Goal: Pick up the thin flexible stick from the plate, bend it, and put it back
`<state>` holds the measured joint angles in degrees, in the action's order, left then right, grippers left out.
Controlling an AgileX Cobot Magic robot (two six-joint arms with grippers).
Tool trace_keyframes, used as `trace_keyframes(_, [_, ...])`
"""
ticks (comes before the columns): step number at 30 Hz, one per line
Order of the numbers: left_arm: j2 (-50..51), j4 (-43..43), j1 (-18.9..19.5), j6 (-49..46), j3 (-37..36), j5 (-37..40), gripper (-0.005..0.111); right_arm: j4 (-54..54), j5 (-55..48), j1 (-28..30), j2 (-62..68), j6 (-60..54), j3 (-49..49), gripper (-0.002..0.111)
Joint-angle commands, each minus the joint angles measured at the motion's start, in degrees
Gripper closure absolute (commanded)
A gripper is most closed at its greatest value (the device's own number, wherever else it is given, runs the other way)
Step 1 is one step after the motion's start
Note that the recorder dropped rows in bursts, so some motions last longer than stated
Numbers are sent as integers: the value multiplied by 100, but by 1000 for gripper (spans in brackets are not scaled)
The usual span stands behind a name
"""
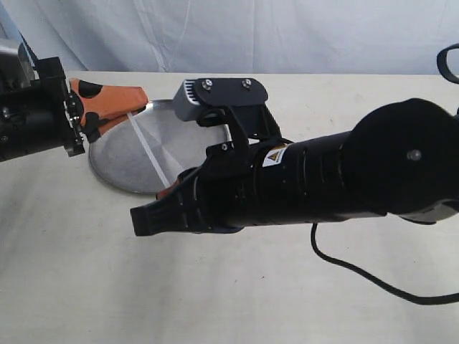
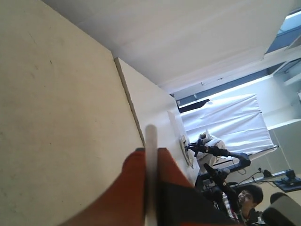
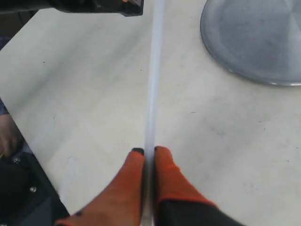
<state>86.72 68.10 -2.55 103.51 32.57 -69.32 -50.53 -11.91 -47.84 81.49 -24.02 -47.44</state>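
Note:
The thin flexible stick [image 1: 149, 149] is a straight whitish rod held off the table over the plate [image 1: 122, 154], a round silver dish. My left gripper [image 1: 133, 107], with orange fingers, is shut on the stick's far end at the plate's upper left rim. In the left wrist view the stick [image 2: 150, 155] is pinched between the fingers of that gripper [image 2: 150, 151]. My right gripper [image 3: 149, 150] is shut on the other end of the stick [image 3: 154, 70], with the plate [image 3: 254, 37] off to one side. In the exterior view my right arm covers most of the right gripper.
My bulky black right arm [image 1: 323, 179] crosses the middle of the table and hides the plate's right part. A black cable [image 1: 358, 276] lies on the pale tabletop at the front right. A white cloth [image 1: 251, 36] hangs behind the table.

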Motion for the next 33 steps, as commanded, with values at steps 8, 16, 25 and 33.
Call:
trace_keyframes(8, [-1, 473, 1, -808, 26, 693, 107, -528, -355, -20, -352, -48, -37, 109])
trace_keyframes(16, [-1, 248, 1, -798, 26, -64, 107, -149, -1, -20, -338, -48, -37, 109])
trace_keyframes(25, [-12, 167, 1, -704, 26, -64, 107, 107, -241, -20, 409, -48, -37, 76])
trace_keyframes(33, [-12, 288, 1, -805, 26, -64, 107, 107, -254, -20, 741, -21, -37, 95])
